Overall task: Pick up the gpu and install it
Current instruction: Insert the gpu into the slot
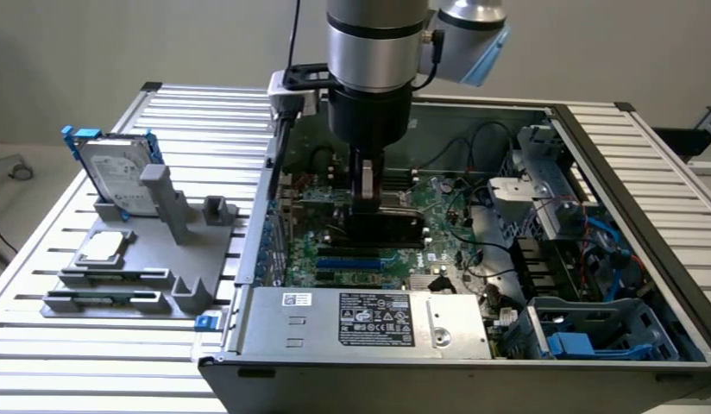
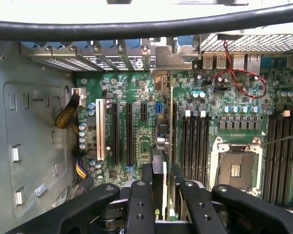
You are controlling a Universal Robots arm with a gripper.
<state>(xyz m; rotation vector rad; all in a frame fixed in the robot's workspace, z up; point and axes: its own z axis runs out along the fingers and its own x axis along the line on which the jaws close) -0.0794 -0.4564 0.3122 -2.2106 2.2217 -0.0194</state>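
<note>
The gpu (image 1: pixel 386 227) stands on edge inside the open computer case (image 1: pixel 332 345), its black shroud facing the camera and its lower edge down at the green motherboard (image 1: pixel 448 250). My gripper (image 1: pixel 368 200) comes straight down from above and is shut on the card's top edge. In the wrist view the gpu (image 2: pixel 163 141) runs edge-on away from my gripper (image 2: pixel 162 171), between the two black fingers (image 2: pixel 147 176), over the board beside the black expansion slots (image 2: pixel 123 131). Whether the card is fully seated in a slot I cannot tell.
On the exterior view's left a grey fixture (image 1: pixel 172 216) holds a silver hard drive with blue rails (image 1: pixel 116 172) and a square CPU chip (image 1: pixel 103 247). A power supply (image 1: pixel 368 319) sits along the case's near edge. The CPU socket (image 2: pixel 235 168), memory slots (image 2: pixel 195 141) and red wires (image 2: pixel 244 80) lie near the card.
</note>
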